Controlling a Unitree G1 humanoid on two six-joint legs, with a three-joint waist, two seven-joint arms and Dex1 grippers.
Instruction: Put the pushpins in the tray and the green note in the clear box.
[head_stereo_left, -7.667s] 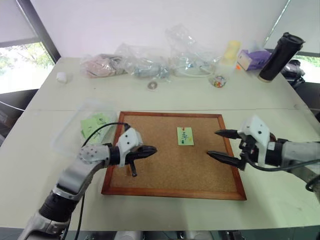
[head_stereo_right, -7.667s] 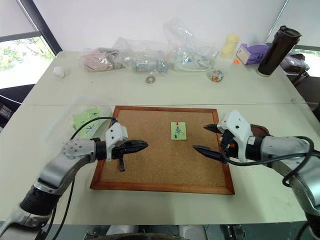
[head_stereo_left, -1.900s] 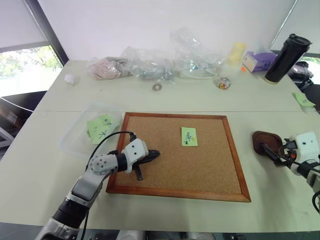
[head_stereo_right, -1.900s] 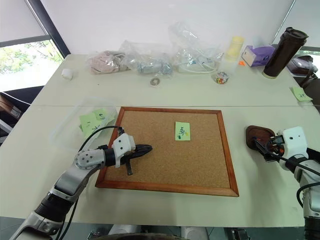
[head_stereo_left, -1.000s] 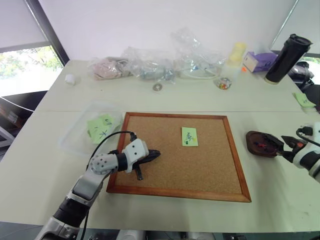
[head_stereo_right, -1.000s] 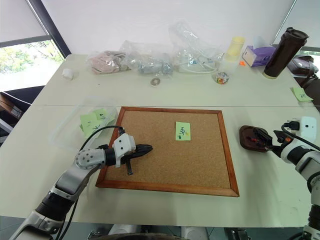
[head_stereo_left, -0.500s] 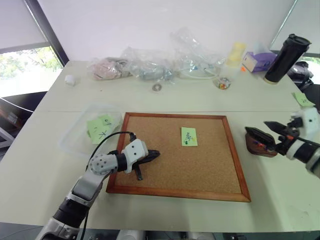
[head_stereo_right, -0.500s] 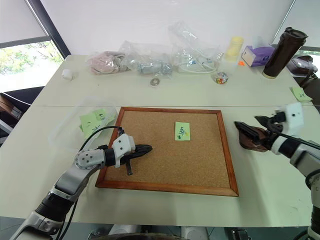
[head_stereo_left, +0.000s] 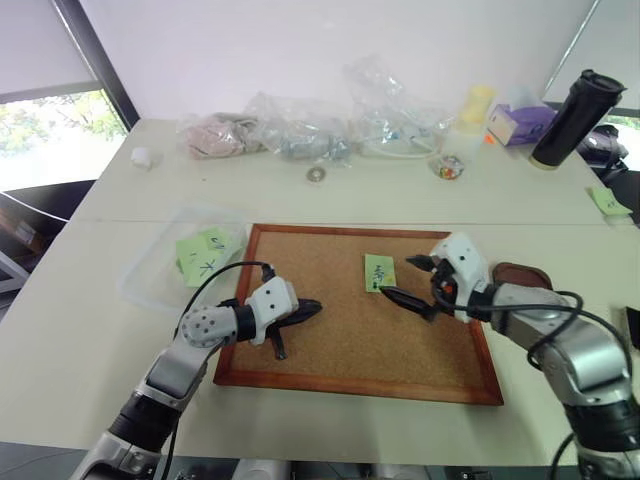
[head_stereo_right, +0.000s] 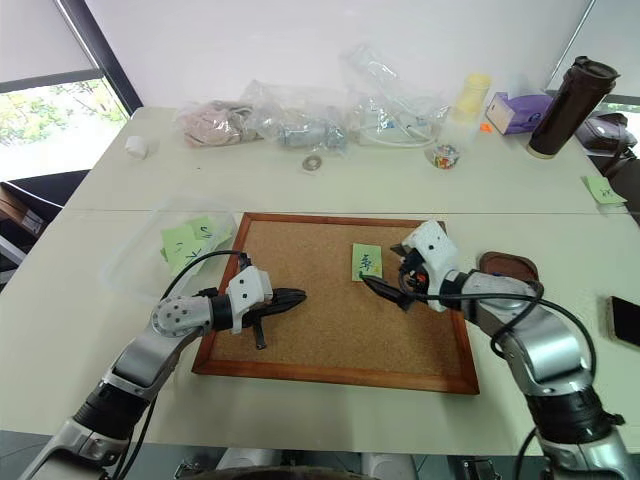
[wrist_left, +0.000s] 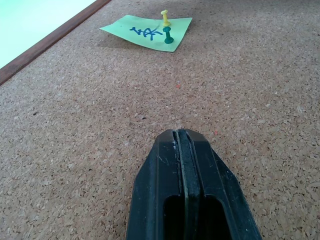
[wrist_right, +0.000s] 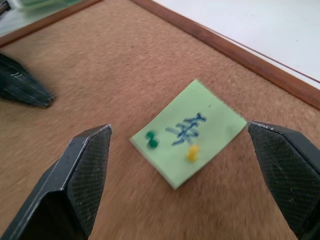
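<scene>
Two pushpins (wrist_right: 170, 146) (yellow, green) pin green note (wrist_right: 189, 131) to corkboard (head_stereo_left: 340, 340). Right hand (wrist_right: 182, 165) released wide, straddling note: risk of crumpling paper, missing pin. Left hand (wrist_left: 186, 165) clenched, empty.

A pale table (head_stereo_left: 90, 330) stands against a white wall (head_stereo_left: 300, 40). Daylight comes through a window (head_stereo_left: 50, 135) at the left.

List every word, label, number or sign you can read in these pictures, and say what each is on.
No text here can be read as words.
Green note on the corkboard: a short blue handwritten mark, not legible as any word.
Green notes in the clear box: dark handwriting, too small to read.
Green slip at the table's far right edge: a dark scribble, too small to read.
Purple box and black tumbler: no readable label.
</scene>
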